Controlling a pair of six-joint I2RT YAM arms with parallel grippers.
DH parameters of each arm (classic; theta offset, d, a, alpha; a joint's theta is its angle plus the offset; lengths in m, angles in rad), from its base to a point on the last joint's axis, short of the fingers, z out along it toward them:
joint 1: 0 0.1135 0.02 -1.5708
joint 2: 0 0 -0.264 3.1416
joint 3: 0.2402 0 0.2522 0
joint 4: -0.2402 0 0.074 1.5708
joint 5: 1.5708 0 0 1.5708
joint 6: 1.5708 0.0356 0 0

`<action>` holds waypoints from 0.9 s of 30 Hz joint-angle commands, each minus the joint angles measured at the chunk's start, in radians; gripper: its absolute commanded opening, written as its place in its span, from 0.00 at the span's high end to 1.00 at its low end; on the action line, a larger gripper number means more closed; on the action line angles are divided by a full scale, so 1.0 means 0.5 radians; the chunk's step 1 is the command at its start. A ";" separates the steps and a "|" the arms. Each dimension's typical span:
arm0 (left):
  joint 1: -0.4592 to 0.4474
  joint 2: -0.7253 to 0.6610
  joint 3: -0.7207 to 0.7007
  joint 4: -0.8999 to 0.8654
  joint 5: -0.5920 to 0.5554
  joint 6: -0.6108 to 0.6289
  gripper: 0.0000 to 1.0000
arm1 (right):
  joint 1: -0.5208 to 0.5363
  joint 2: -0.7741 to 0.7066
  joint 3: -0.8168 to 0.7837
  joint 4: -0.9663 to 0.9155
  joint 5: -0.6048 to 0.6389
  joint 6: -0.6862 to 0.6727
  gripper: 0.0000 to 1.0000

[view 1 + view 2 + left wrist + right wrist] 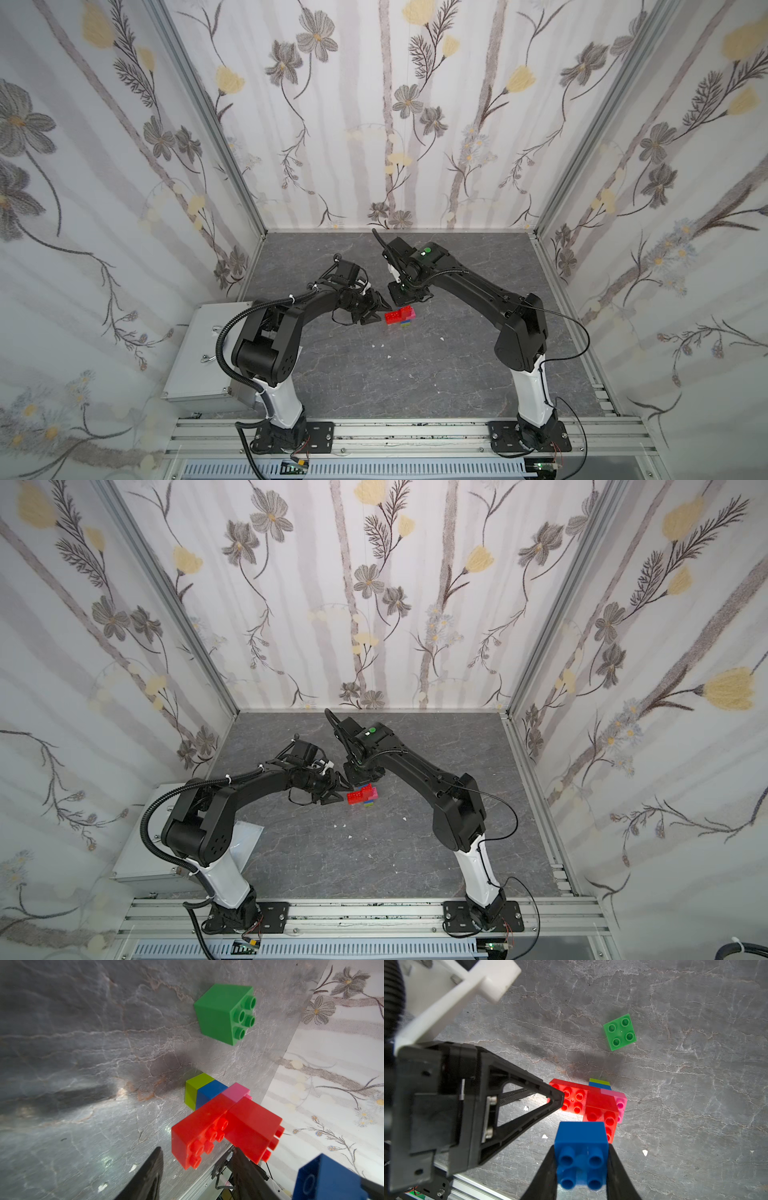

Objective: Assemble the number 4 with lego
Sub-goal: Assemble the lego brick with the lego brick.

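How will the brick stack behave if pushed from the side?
Likely to tip: the stack stands on one small lime brick, and the long red brick overhangs one side. Its hard bricks should move as one piece. The smooth table may let it slide.

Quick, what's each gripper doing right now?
Left gripper: jaws straddle the end of the long red brick; cannot tell if gripping.
Right gripper: closed, holding the blue brick.

Enclosed by floral-print walls [415, 104] at 9, 12, 3 o'clock; grey marbled bench [374, 374] below; edged by aluminium rail [415, 434] at 6, metal box [195, 353] at 8.
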 commanded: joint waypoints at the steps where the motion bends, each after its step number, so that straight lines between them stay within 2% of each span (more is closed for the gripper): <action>1: 0.000 0.013 0.004 0.029 0.029 -0.013 0.45 | 0.010 0.051 0.060 -0.064 0.052 0.017 1.00; 22: 0.000 0.047 -0.003 0.009 0.071 -0.017 0.46 | -0.004 0.144 0.075 -0.071 0.120 0.102 1.00; 27: 0.001 0.054 -0.002 0.010 0.080 -0.020 0.46 | -0.004 0.115 -0.033 -0.020 0.075 0.162 1.00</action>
